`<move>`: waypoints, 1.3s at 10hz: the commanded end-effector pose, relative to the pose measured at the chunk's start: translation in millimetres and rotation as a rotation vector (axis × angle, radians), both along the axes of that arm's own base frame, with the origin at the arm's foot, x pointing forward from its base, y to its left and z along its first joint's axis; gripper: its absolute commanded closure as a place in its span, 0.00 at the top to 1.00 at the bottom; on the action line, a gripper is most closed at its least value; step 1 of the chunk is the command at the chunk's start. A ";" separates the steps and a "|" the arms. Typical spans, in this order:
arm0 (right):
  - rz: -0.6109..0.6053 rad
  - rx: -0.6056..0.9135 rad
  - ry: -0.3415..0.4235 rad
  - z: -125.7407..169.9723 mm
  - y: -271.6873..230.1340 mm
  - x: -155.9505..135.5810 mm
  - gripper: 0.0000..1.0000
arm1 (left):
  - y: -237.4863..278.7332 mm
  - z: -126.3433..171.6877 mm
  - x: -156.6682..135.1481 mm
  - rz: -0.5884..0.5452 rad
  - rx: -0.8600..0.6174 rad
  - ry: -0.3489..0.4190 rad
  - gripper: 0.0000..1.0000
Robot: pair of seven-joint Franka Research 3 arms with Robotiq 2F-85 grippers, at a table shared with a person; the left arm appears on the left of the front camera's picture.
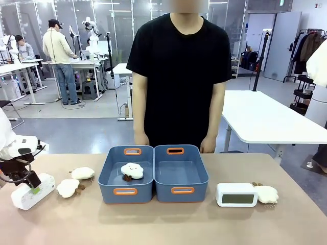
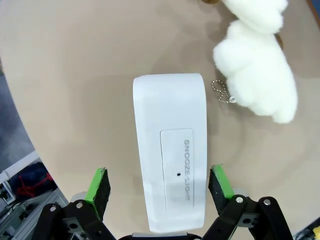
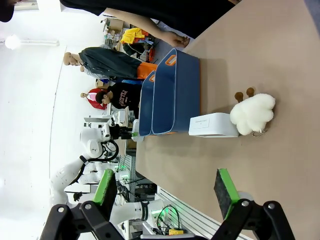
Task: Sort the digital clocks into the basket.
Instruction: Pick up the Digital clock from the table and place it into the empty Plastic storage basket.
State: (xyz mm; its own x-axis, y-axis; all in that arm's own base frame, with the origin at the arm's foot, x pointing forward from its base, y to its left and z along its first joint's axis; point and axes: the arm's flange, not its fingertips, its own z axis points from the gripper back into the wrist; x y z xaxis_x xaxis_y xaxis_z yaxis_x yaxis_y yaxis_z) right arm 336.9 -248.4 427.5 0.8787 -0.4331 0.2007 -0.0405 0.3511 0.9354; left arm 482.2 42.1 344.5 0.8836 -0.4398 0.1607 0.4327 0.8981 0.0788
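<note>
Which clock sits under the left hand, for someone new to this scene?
Start at the left basket and go left past two plushes. There a white clock lies under the open left hand. Unlike the soft plushes, it is boxy and printed SNOOZE/LIGHT.

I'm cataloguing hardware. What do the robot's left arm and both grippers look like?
The left arm has a smooth white rounded shell, with a thin black cable looping beside its wrist. The left gripper and right gripper match: black linkage frames with silver bolts, each finger tipped by a flat black pad backed in bright green.
</note>
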 end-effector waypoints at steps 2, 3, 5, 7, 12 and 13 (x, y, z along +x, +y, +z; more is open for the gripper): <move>0.005 0.001 -0.008 0.9 0.2 -0.5 1.00 | -0.4 -11.2 9.1 0.021 -0.014 -0.004 0.68; 0.005 0.001 -0.008 0.9 0.2 -0.5 1.00 | 0.4 -12.3 6.1 0.006 -0.009 0.015 0.41; 0.005 0.001 -0.008 0.9 0.2 -0.5 1.00 | 0.3 -14.4 7.4 0.006 -0.014 0.015 0.00; 0.005 0.001 -0.008 0.9 0.2 -0.5 1.00 | 0.9 -12.8 4.5 0.006 -0.024 0.008 0.00; 0.005 0.001 -0.008 0.9 0.2 -0.5 1.00 | -0.9 -12.0 0.9 0.010 -0.009 0.024 0.03; 0.005 0.001 -0.008 0.9 0.2 -0.5 1.00 | -0.9 -12.0 0.9 0.010 -0.009 0.024 0.03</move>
State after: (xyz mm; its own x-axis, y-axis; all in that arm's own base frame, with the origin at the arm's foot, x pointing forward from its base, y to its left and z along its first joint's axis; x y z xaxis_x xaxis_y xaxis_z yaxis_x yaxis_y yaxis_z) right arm 336.9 -248.4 427.6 0.8788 -0.4329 0.2006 -0.0407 0.3509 0.9355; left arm 482.3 39.7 332.3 0.8950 -0.4213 0.1464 0.4185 0.9068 0.0508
